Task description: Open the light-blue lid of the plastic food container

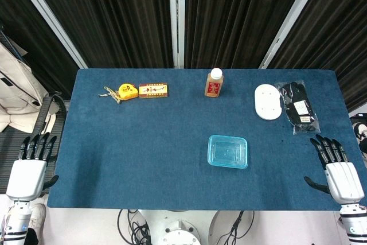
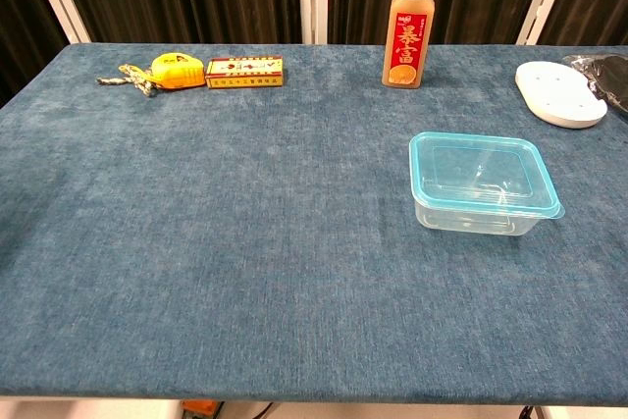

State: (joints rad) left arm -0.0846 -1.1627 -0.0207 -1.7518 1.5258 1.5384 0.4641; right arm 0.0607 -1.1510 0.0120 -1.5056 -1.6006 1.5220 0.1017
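Note:
A clear plastic food container (image 1: 227,152) (image 2: 483,185) with a light-blue lid sits closed on the blue table, right of centre and toward the near edge. My left hand (image 1: 31,164) hangs beside the table's left near corner, fingers straight and apart, holding nothing. My right hand (image 1: 337,170) sits at the right near corner, fingers likewise spread and empty. Both hands are well away from the container. Neither hand shows in the chest view.
Along the far side stand a juice bottle (image 1: 214,83) (image 2: 410,31), a small red-and-yellow box (image 1: 152,90) (image 2: 244,72) and a yellow tape measure (image 1: 126,91) (image 2: 175,72). A white oval plate (image 1: 267,102) (image 2: 559,93) and a black packet (image 1: 299,108) lie at the far right.

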